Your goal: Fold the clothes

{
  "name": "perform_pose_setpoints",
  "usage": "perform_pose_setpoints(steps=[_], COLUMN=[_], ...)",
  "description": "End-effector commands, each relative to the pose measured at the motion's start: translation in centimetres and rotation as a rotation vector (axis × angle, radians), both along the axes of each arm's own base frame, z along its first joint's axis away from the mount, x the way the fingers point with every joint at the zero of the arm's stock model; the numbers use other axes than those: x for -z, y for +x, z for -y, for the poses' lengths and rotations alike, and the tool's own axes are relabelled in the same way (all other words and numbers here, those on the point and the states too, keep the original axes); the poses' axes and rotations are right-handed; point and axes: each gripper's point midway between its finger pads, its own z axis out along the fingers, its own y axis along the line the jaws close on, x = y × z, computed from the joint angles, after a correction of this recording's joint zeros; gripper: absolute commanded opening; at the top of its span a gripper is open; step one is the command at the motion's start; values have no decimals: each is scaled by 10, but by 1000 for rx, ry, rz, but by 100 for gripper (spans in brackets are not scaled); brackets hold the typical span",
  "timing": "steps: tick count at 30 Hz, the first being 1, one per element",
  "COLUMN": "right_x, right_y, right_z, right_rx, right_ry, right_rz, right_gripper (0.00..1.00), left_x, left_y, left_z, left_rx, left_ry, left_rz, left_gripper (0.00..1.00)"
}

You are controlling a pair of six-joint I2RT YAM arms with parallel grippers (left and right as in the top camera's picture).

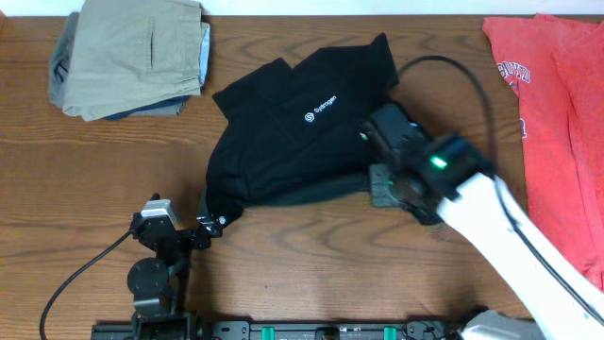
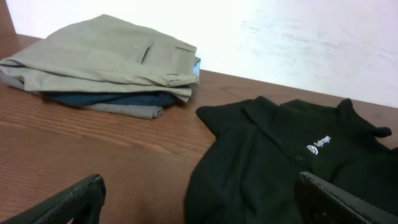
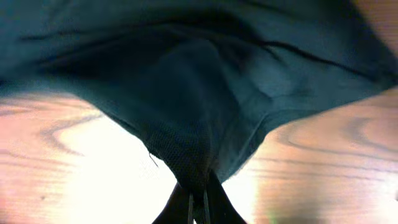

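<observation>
Overhead first: the black shirt (image 1: 302,132) lies rumpled in the middle of the table (image 1: 57,189), collar toward the far edge, white logo facing up. The right gripper (image 1: 375,179) is at the shirt's near right hem, touching the cloth. The left gripper (image 1: 209,219) sits just beside the near left corner of the shirt. Folded khaki trousers (image 1: 132,52) lie at the far left, well apart from the shirt, and a red-orange T-shirt (image 1: 547,113) lies along the right side.

Over to the left wrist: its two fingers (image 2: 68,202) stand wide apart with nothing between them. The shirt spreads ahead and to the right, and the trousers lie farther back on the left by the wall.

Now the right wrist: the fingers are pinched together on a fold of the dark fabric, which rises tent-like off the wood.
</observation>
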Motion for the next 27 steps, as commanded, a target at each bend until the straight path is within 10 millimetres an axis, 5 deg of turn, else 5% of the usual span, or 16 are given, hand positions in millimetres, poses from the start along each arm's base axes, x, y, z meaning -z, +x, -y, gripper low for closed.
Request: perform_pose_setpoints(steps=[1,11,22,27], right_x=[-24,-65,-78,-77], right_y=[-6,-37,-43,-42], right_z=[16,61,93,92], right_rx=[39,138,244,243], right_ry=[2,-9,-90,-88], right_rz=[79,221,305,306], right_gripper=[1,1,1,2], left_x=[16,16,16,16], left_y=[-2,-2,-2,-2], left_z=[2,2,2,2], left_rx=[14,14,14,14], left_ry=[-1,-1,-1,-1], left_rz=[-50,-50,-50,-50], left_gripper=[98,98,98,98])
